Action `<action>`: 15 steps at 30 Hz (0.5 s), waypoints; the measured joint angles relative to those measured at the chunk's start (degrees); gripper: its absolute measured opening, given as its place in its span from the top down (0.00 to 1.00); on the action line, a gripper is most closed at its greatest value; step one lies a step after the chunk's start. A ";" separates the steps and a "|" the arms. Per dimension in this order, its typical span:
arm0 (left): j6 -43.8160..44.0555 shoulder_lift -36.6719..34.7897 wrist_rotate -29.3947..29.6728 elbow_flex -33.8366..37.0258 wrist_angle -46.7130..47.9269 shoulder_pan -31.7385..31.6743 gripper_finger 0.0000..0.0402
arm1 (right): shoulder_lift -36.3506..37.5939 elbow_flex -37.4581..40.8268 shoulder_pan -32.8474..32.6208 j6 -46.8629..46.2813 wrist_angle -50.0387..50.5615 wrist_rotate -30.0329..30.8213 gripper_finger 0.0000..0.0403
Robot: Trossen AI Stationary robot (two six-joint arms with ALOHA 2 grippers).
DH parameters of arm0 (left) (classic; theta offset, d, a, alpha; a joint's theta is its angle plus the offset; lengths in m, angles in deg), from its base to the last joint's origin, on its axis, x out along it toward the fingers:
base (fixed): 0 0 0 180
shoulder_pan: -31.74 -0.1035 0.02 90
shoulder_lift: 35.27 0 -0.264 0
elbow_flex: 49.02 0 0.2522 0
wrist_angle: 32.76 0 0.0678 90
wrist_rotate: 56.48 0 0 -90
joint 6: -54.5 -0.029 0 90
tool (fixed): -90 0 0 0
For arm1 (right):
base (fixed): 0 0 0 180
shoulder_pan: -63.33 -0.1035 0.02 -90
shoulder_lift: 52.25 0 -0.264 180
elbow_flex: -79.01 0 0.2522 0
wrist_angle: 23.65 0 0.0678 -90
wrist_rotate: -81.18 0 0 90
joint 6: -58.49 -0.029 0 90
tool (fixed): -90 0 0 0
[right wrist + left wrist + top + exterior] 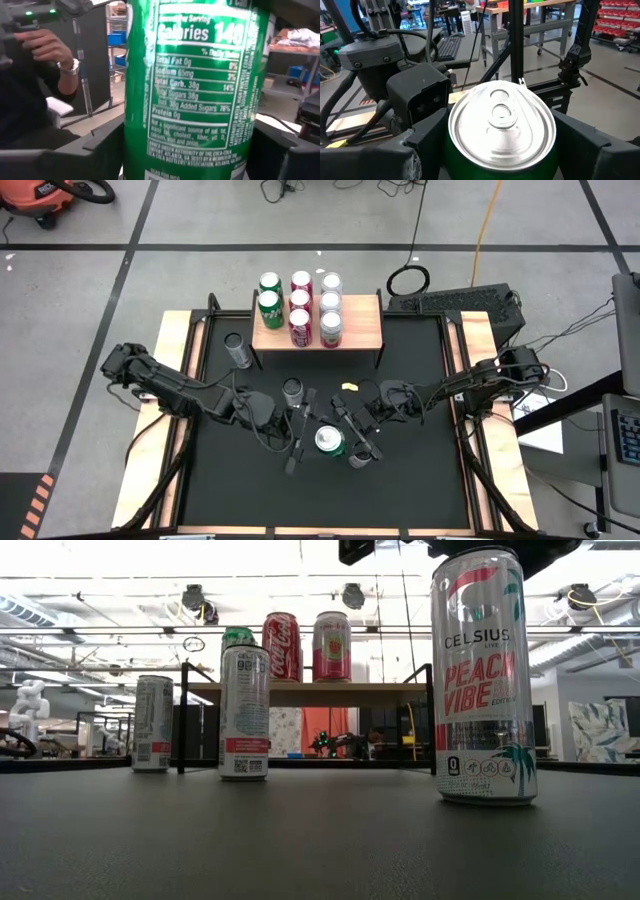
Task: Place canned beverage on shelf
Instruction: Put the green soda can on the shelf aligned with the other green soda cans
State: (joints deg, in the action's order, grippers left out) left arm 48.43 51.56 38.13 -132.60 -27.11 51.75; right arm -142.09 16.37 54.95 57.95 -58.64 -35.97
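We saw a green can with a silver lid, and in the right wrist view its side carried white nutrition print on green. Both dark pincers, the left pincer and the right pincer, flanked it. The black mat covered a pale wood worktop. The shelf had a warm natural-wood top and black legs. On the shelf stood green cans, red and pink cans and pale silver cans. In front of the shelf, a white can bore pink "PEACH VIBE" lettering and teal palm motifs. Beside it stood a white can with a pink band.
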 joint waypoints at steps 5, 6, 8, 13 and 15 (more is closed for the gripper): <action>0.10 -0.32 2.41 0.06 1.29 0.00 0.28 | 0.03 0.00 0.06 -0.48 1.63 3.86 0.13; 0.64 -0.35 2.89 0.09 1.69 0.04 0.28 | 0.09 0.00 -0.05 -0.57 1.92 4.92 0.11; 1.28 -0.64 3.74 0.10 2.26 -0.01 0.28 | 0.56 0.00 -0.36 -0.67 3.11 7.01 0.07; 1.32 -1.14 4.98 0.11 3.36 0.02 0.28 | 0.70 -0.11 -1.28 1.27 4.32 12.03 0.03; 2.10 -1.21 6.95 0.15 3.76 0.10 0.28 | 0.70 -0.11 -1.80 2.29 5.16 14.72 0.03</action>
State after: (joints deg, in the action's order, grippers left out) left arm 50.53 50.35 45.08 -132.45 -23.35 51.86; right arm -141.39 16.26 53.15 60.24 -53.48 -21.25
